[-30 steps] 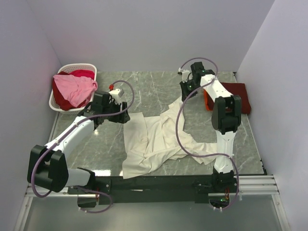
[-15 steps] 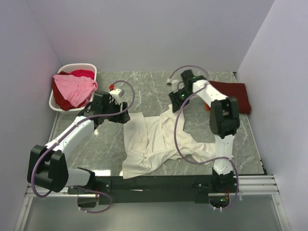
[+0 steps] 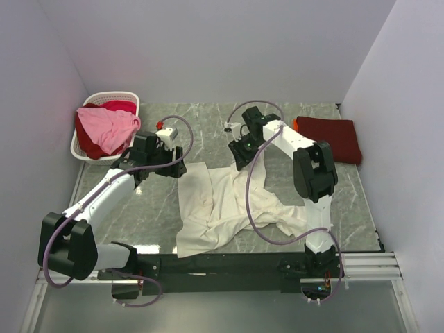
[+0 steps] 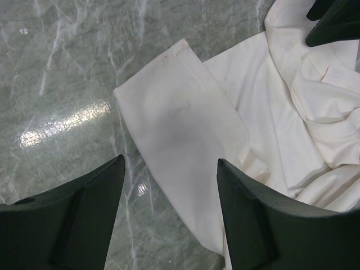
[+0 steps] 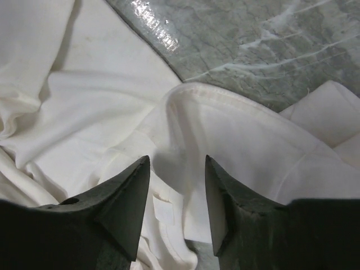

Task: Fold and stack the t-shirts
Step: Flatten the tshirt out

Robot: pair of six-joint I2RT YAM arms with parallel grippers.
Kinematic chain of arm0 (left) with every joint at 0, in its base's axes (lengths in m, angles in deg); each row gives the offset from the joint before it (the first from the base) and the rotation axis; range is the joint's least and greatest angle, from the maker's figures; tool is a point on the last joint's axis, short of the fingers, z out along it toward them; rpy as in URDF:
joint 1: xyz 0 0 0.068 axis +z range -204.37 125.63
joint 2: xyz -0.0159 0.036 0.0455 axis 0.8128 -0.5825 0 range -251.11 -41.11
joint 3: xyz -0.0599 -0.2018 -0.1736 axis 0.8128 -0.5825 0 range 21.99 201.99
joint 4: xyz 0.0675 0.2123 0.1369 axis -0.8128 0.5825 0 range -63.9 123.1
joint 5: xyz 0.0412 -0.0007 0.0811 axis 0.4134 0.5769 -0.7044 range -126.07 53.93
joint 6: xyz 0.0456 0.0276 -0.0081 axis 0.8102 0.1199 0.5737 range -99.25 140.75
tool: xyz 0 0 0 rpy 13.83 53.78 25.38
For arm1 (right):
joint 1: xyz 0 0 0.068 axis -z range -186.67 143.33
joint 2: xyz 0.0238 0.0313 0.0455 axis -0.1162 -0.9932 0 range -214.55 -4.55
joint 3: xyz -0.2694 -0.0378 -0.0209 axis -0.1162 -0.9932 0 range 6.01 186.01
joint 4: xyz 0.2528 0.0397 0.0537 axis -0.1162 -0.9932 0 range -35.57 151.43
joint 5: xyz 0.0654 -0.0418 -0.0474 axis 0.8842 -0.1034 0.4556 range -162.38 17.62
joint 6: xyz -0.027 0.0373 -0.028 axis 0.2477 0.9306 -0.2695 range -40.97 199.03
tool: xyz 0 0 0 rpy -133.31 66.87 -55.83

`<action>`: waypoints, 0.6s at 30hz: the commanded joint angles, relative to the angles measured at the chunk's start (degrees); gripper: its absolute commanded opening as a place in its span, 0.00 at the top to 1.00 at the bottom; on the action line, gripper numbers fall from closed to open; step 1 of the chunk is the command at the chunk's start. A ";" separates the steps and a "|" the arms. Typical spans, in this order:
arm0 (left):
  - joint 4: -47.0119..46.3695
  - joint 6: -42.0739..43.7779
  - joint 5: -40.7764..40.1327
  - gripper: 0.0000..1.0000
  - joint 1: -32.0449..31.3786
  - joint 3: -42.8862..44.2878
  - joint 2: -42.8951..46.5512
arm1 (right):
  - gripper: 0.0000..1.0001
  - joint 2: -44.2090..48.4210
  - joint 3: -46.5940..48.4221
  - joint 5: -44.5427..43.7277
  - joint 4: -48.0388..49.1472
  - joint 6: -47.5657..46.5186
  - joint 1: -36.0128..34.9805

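Pink t-shirt (image 3: 105,128) hides most of basket (image 3: 128,94); cream t-shirt (image 3: 215,208) crumpled, outline unclear.

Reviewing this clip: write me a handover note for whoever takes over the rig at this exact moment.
Left gripper: open, empty, over a sleeve-like flap of the large cream-white cloth t-shirt.
Right gripper: open, empty, over a hemmed edge of the same shirt.
Things: the cream shirt lies crumpled mid-table; the dark red folded t-shirt sits far right; the pink t-shirt and two red t-shirts are heaped in the white plastic slatted basket, far left.
Done: dark red shirt folded.
To do: fold the cream shirt, then the basket's three, and stack.
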 commanded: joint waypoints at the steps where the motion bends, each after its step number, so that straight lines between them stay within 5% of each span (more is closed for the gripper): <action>1: -1.43 0.89 -0.24 0.28 -0.17 -0.35 1.49 | 0.52 -0.76 2.72 -2.29 0.15 1.79 -0.53; 7: -1.34 1.07 -0.07 0.28 -0.17 -0.35 1.58 | 0.72 -0.15 1.85 -0.54 -1.35 1.18 -0.27; 10: -1.43 1.07 -0.24 0.28 -0.17 -0.35 1.66 | 1.00 0.81 1.24 -1.40 -1.88 0.82 0.60; 18: -1.60 1.15 0.37 0.28 -0.43 -0.53 2.10 | 1.00 13.73 -5.09 -8.97 1.20 -0.84 15.45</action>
